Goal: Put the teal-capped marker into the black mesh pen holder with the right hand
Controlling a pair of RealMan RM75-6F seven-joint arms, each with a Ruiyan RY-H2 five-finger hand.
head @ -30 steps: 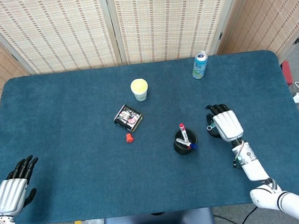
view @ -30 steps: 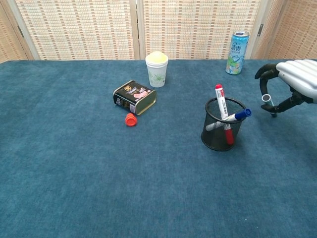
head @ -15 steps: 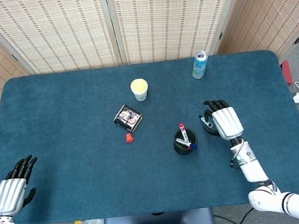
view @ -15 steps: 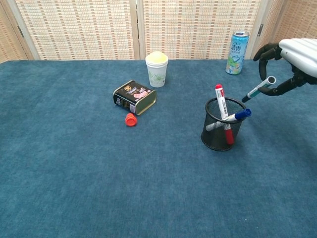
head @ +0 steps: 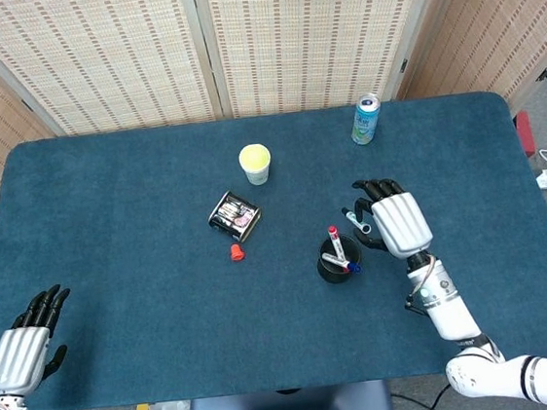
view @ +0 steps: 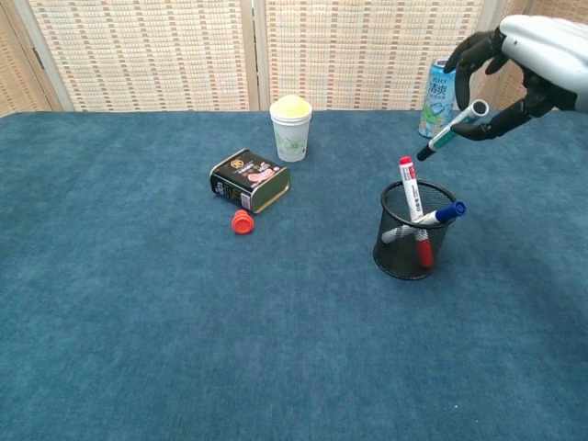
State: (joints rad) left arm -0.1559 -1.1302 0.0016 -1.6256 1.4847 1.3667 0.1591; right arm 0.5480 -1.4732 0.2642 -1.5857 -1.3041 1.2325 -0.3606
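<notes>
The right hand (view: pixel 528 64) is raised above the table (view: pixel 138 322) and pinches the teal-capped marker (view: pixel 450 130) between thumb and fingers; the marker hangs tilted, its dark tip lowest and pointing down-left toward the black mesh pen holder (view: pixel 413 231), apart from the rim and above it. In the chest view the hand is cut off at the right edge, so the palm and wrist are out of sight, but the marker's upper end is in plain view. From the head view the same hand (head: pixel 393 224) sits just beside the holder (head: pixel 339 259) on its right, its thumb and finger at the marker clear of the back plate; nearly the whole marker (head: pixel 356 223) shows near the fingertips, and its cap colour is hard to read there. The holder already has a red-capped marker (view: pixel 410 188) standing up and a blue-capped marker (view: pixel 443 213) leaning over the rim; their lower parts are blurred behind the mesh. The left hand (head: pixel 22 344) is raised at the table's near left corner, fingers spread and holding nothing, seen only in the head view. A drink can (view: pixel 441 96) stands behind the right hand, partly overlapped by it.
</notes>
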